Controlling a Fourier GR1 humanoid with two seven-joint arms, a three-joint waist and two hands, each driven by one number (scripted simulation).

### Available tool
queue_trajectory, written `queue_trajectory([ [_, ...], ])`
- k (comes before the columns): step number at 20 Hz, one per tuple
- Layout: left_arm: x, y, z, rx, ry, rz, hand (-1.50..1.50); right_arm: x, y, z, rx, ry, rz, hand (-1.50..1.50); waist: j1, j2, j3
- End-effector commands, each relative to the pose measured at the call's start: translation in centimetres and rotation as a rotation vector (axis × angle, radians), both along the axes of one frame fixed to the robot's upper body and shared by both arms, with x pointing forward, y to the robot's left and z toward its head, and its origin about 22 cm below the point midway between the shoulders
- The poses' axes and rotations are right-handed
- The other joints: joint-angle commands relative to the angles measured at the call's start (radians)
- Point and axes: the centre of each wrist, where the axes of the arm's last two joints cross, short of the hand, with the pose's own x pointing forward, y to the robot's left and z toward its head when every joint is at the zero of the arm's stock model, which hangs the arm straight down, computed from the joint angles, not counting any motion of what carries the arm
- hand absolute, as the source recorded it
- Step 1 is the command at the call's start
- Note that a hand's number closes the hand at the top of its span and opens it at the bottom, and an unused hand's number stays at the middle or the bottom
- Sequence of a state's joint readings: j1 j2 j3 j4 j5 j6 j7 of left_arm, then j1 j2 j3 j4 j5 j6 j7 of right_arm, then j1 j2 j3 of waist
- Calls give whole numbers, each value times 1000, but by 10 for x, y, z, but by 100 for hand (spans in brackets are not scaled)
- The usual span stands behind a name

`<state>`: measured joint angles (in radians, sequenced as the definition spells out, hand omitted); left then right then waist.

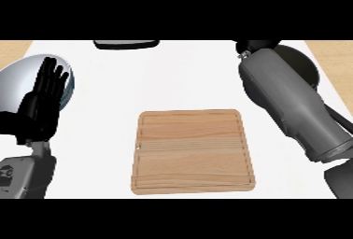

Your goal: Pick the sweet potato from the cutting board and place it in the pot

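Observation:
The wooden cutting board (pixel 193 150) lies in the middle of the white counter with nothing on it. No sweet potato shows anywhere. A dark round pot (pixel 307 70) sits at the far right, mostly covered by my right forearm, which stretches up over it. Only a black part of my right hand (pixel 255 46) shows at the top edge, left of the pot; whatever it may hold is hidden. My left hand (pixel 43 100) rests open at the left edge, fingers straight up, holding nothing.
A shiny silver round object (pixel 17 79) lies behind my left hand at the left edge. A flat dark object with a grey rim (pixel 127 44) sits at the counter's far edge. Wooden flooring shows beyond the counter's corners.

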<state>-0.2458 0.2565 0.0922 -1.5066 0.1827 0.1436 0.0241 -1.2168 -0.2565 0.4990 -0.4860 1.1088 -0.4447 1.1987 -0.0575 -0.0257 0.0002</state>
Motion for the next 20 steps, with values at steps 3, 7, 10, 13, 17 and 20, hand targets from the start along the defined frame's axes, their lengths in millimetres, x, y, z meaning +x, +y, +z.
queue_trajectory([
  [3, -6, 11, 13, 14, -7, 24, 0, -11, -59, -18, 123, -71, -182, 150, -20, -8, 1],
  [7, -11, 11, 7, 4, -14, 23, 0, -32, -98, -35, 150, -81, -155, 150, -19, -3, 0],
  [10, -3, 11, 17, 8, -8, 32, 0, -54, -128, -50, 142, -75, -157, 150, -18, 4, 0],
  [13, -9, -3, 4, 12, -5, -9, 0, -74, -153, -46, 134, -66, -184, 150, 4, 9, -1],
  [17, -11, -14, 5, -3, -22, -38, 0, -98, -199, -77, 144, -71, -246, 150, 39, 21, 0],
  [20, -3, 3, 24, -13, -33, -47, 0, -108, -202, -91, 215, 37, -267, 150, 45, 23, 0],
])
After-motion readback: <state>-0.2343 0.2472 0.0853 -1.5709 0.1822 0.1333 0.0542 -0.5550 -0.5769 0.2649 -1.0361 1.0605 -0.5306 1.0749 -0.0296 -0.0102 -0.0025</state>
